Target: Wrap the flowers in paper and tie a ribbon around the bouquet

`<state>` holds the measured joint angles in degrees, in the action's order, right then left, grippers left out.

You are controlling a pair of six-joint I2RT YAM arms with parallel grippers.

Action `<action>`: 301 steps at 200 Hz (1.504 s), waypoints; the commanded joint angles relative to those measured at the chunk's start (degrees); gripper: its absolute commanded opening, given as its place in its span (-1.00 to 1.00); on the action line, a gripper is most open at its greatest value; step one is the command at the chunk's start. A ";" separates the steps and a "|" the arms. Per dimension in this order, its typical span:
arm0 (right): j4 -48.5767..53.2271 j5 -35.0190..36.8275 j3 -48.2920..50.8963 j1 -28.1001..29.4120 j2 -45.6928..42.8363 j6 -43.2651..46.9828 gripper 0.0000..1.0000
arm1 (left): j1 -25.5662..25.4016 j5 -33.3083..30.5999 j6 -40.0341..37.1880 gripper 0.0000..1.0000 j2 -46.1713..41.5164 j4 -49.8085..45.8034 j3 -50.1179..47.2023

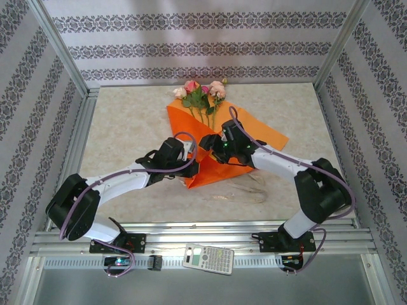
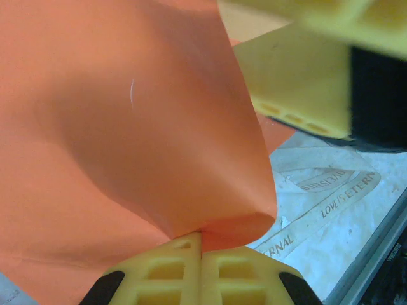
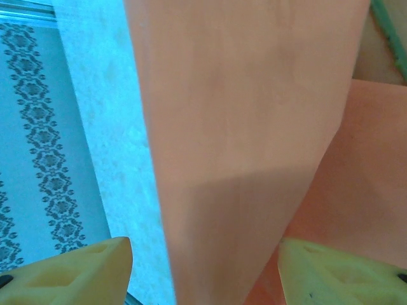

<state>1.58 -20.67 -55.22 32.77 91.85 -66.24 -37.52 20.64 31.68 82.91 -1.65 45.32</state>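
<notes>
Big orange paper (image 1: 184, 124) down on the table (image 1: 121, 140), with its near end folded up. Flowers (image 1: 202, 92) at the far end of the paper, pink and cream heads just past its edge, green stems lying on it.

Left gripper (image 2: 201, 244) at the near tip of the paper, on its left side. Yellow fingers pressed tight together, pinching a lifted fold of the paper.

Right gripper (image 3: 203, 254) over the middle of the paper, on its right side. Yellow fingers (image 3: 70, 270) wide apart, one on each side of a raised orange flap, not squeezing it.

Ribbon (image 1: 238, 190) just beside the near tip of the paper, to the right. Loose loops, pale and see-through, with small printed words, apart from both grippers.

Calculator (image 1: 208, 258) well away from the paper, on the near metal rail (image 1: 318, 238).
</notes>
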 commanded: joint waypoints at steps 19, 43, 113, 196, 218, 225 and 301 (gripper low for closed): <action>-0.18 -0.10 -1.02 0.35 1.12 -1.88 0.13 | -0.80 2.28 -2.57 -1.00 1.26 1.50 2.66; 0.23 1.48 -1.38 0.27 1.82 -2.92 -0.21 | -0.89 3.10 -3.01 -1.00 1.92 1.49 3.21; 7.81 9.16 0.94 -1.19 -4.97 3.21 -1.00 | -1.17 2.32 -3.73 -0.30 2.92 -3.04 5.23; 7.87 8.06 3.82 -4.39 -4.76 11.86 -1.00 | 2.49 1.29 15.24 -0.01 3.06 -2.45 2.49; 7.55 7.67 4.95 -5.38 -4.67 13.75 -1.00 | 3.22 2.26 17.18 -0.11 7.01 -4.09 5.01; 7.79 7.64 5.07 -5.53 -4.37 14.29 -1.00 | 3.33 3.15 17.23 -0.14 8.33 -4.30 5.80; 7.84 8.84 5.92 -6.14 0.26 17.21 -1.00 | 3.50 0.35 17.07 -0.26 13.67 -11.02 11.54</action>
<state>8.62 -13.78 -49.28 27.14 90.54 -51.55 -34.74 22.24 48.10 95.61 -8.32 55.20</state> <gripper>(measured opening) 0.051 0.377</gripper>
